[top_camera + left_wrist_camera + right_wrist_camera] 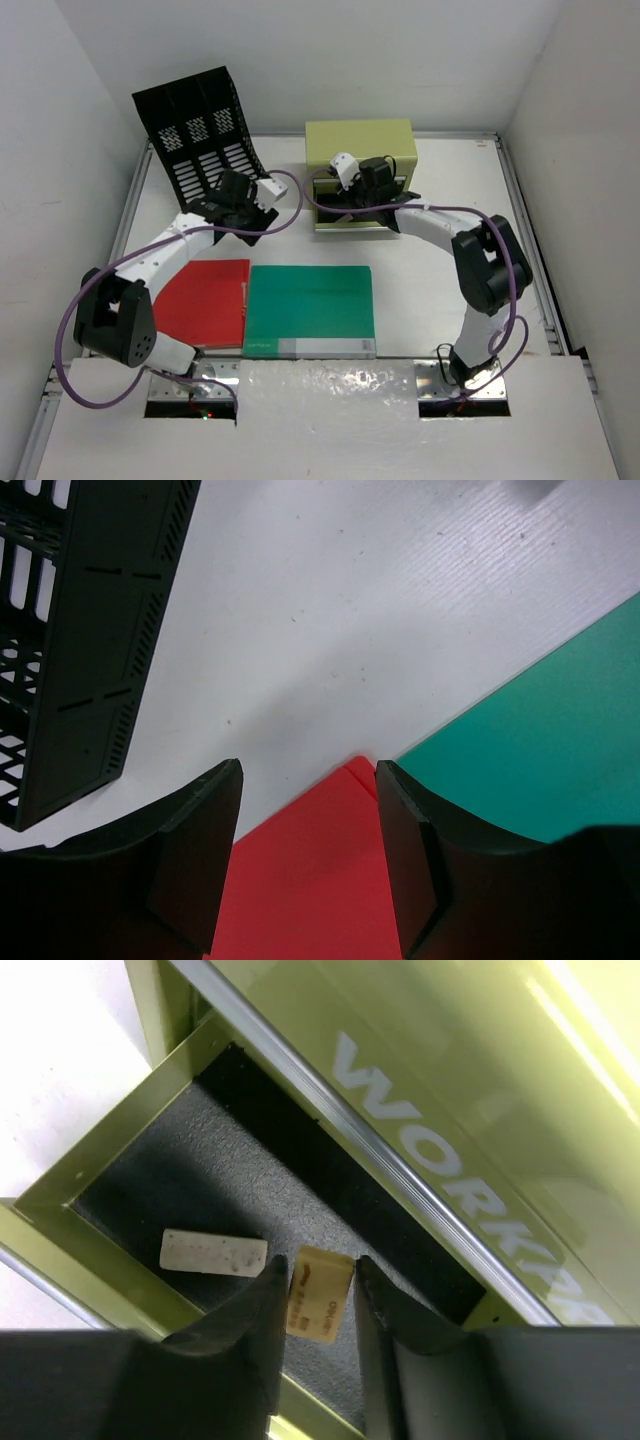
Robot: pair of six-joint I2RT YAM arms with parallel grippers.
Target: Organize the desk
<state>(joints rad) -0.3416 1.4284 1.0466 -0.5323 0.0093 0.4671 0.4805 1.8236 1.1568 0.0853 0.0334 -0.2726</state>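
Note:
On the white desk point(430, 290) lie a red folder point(205, 300) and a green folder point(310, 305), side by side near the front. My left gripper point(308, 775) hovers open above the red folder's far corner point(330, 860), with nothing between its fingers. My right gripper point(320, 1270) reaches into the pulled-out drawer point(110, 1250) of the olive-green box point(360, 145). A small yellow eraser point(320, 1295) sits between its fingers, with a thin gap showing on the right side. A white eraser point(213, 1252) lies on the dark drawer floor to the left.
A black mesh file rack point(200, 135) leans at the back left, close to my left arm and seen at the left edge point(90, 640) of the left wrist view. Grey rails run along the desk's sides point(530, 240). The box front reads WORKPRO point(450, 1170).

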